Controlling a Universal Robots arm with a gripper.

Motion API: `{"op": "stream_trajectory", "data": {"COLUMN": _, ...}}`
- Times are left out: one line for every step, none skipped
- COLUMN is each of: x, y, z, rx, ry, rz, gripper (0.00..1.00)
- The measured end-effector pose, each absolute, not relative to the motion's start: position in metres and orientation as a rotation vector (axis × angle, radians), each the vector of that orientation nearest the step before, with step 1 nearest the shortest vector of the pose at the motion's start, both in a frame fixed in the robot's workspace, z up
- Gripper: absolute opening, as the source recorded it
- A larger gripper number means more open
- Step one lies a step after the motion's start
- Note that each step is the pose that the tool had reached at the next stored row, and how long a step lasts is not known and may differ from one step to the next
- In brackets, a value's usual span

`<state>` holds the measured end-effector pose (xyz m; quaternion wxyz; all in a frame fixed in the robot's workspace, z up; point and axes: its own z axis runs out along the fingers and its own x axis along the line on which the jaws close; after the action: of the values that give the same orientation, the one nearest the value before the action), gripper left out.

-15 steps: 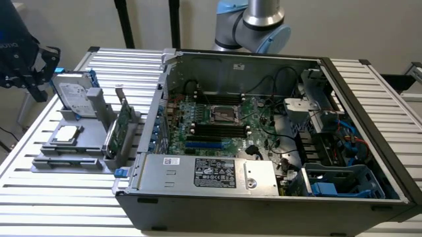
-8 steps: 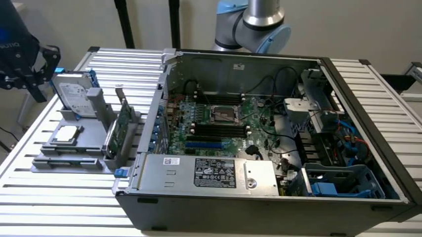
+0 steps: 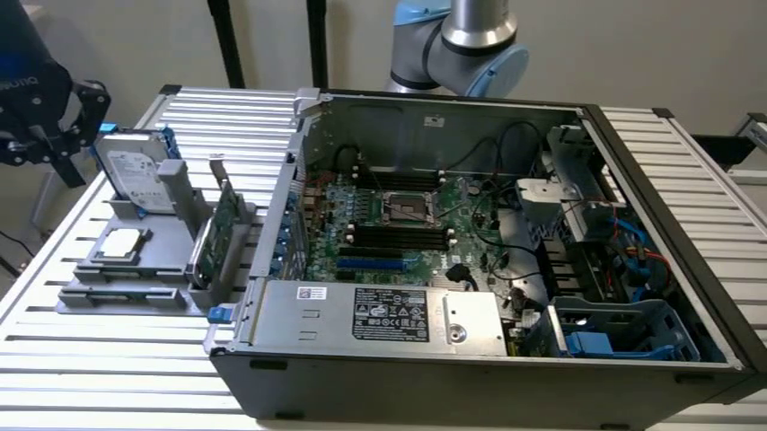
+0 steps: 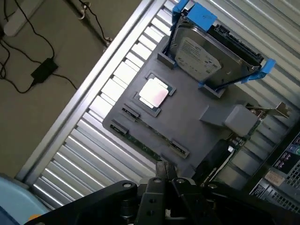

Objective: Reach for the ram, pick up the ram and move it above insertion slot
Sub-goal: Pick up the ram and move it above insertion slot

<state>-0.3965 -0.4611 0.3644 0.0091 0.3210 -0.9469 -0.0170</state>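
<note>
Ram (image 4: 152, 136) on edge in holder (image 4: 187, 117); slot (image 3: 401, 232) black

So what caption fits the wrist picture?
Gripper over a grey tray, near the ram, with a drive and chip.

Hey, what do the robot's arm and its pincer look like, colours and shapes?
The arm is made of rounded silver-grey metal segments with light blue caps at the joints. The pincer is black, with a blocky body, angular linkage plates and round pivot bolts. In the wrist view it carries no markings that can be read.
</note>
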Motion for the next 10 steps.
{"op": "stream_trajectory", "data": {"x": -0.3965, "y": -0.4611, "z": 0.3642, "rx": 1.030, "ry": -2.948, "rz": -0.053, "gripper": 0.11}}
{"op": "stream_trajectory", "data": {"x": -0.3965, "y": -0.4611, "z": 0.3640, "rx": 1.057, "ry": -2.938, "rz": -0.052, "gripper": 0.11}}
{"op": "stream_trajectory", "data": {"x": -0.3965, "y": -0.4611, "z": 0.3639, "rx": 1.084, "ry": -2.928, "rz": -0.052, "gripper": 0.11}}
{"op": "stream_trajectory", "data": {"x": -0.3965, "y": -0.4611, "z": 0.3637, "rx": 1.110, "ry": -2.918, "rz": -0.052, "gripper": 0.11}}
{"op": "stream_trajectory", "data": {"x": -0.3965, "y": -0.4611, "z": 0.3635, "rx": 1.136, "ry": -2.908, "rz": -0.052, "gripper": 0.11}}
{"op": "stream_trajectory", "data": {"x": -0.3965, "y": -0.4611, "z": 0.3634, "rx": 1.162, "ry": -2.897, "rz": -0.051, "gripper": 0.11}}
{"op": "stream_trajectory", "data": {"x": -0.3965, "y": -0.4611, "z": 0.3631, "rx": 1.188, "ry": -2.886, "rz": -0.051, "gripper": 0.11}}
{"op": "stream_trajectory", "data": {"x": -0.3965, "y": -0.4611, "z": 0.3630, "rx": 1.214, "ry": -2.875, "rz": -0.051, "gripper": 0.11}}
{"op": "stream_trajectory", "data": {"x": -0.3965, "y": -0.4611, "z": 0.3629, "rx": 1.239, "ry": -2.864, "rz": -0.050, "gripper": 0.11}}
{"op": "stream_trajectory", "data": {"x": -0.3965, "y": -0.4611, "z": 0.3627, "rx": 1.267, "ry": -2.851, "rz": -0.050, "gripper": 0.11}}
